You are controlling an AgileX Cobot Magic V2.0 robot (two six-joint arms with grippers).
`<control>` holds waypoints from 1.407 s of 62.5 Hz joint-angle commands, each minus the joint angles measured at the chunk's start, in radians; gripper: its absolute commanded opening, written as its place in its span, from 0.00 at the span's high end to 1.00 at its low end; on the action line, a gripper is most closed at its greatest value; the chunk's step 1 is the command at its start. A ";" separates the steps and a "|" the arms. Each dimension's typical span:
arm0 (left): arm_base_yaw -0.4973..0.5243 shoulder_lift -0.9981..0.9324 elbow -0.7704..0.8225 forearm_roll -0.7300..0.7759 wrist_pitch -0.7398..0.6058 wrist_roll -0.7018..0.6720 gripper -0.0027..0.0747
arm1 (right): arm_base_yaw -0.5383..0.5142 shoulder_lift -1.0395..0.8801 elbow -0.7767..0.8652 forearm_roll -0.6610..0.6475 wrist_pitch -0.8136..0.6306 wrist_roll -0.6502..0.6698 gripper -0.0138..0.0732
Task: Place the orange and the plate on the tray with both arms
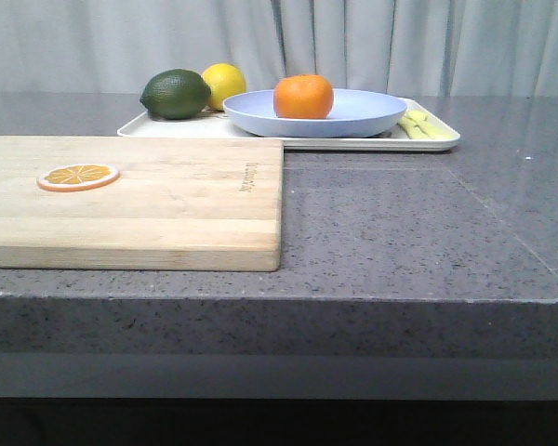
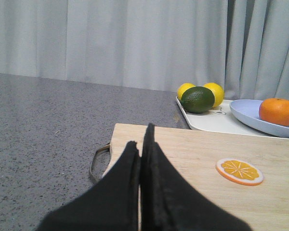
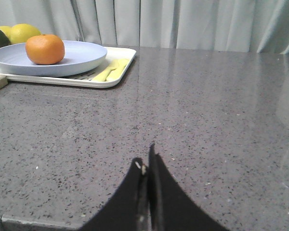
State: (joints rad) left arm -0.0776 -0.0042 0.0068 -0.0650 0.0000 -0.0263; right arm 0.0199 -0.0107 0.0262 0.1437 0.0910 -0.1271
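The orange (image 1: 303,97) sits in the pale lavender-blue plate (image 1: 372,113), and the plate rests on the white tray (image 1: 437,141) at the back of the counter. They also show in the left wrist view, the orange (image 2: 277,111) in the plate (image 2: 250,115) on the tray (image 2: 209,121), and in the right wrist view, the orange (image 3: 45,49), the plate (image 3: 82,57) and the tray (image 3: 120,72). My left gripper (image 2: 140,144) is shut and empty over the near end of the cutting board. My right gripper (image 3: 147,161) is shut and empty over bare counter, far from the tray. Neither gripper shows in the front view.
A wooden cutting board (image 1: 167,200) with an orange slice (image 1: 78,176) lies at front left, touching the tray's front edge. A dark green avocado (image 1: 176,94) and a yellow lemon (image 1: 225,84) sit on the tray's left end. Pale yellow cutlery (image 1: 418,124) lies at its right end.
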 commanded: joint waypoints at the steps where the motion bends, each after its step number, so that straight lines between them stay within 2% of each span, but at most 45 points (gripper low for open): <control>1: 0.003 -0.017 0.028 -0.008 -0.077 -0.010 0.99 | 0.023 -0.019 -0.024 -0.001 -0.091 -0.013 0.92; 8: 0.003 -0.017 0.028 -0.008 -0.077 -0.010 0.99 | 0.053 -0.019 -0.024 -0.001 -0.091 -0.013 0.92; 44: 0.003 -0.017 0.028 -0.008 -0.077 -0.010 0.99 | 0.052 -0.019 -0.024 -0.003 -0.091 -0.013 0.92; 48: 0.003 -0.017 0.028 -0.008 -0.077 -0.010 0.99 | 0.045 -0.019 -0.024 -0.041 -0.098 0.031 0.92; 53: 0.003 -0.017 0.028 -0.008 -0.077 -0.010 0.99 | 0.023 -0.019 -0.024 -0.144 -0.098 0.176 0.92; 59: 0.003 -0.017 0.028 -0.008 -0.077 -0.010 0.99 | -0.016 -0.019 -0.024 -0.232 -0.098 0.277 0.92; 88: 0.003 -0.017 0.028 -0.008 -0.077 -0.010 0.99 | -0.038 -0.019 -0.024 -0.227 -0.156 0.281 0.92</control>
State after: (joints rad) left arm -0.0776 -0.0042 0.0068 -0.0650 0.0000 -0.0263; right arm -0.0131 -0.0107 0.0262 -0.0753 0.0282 0.1495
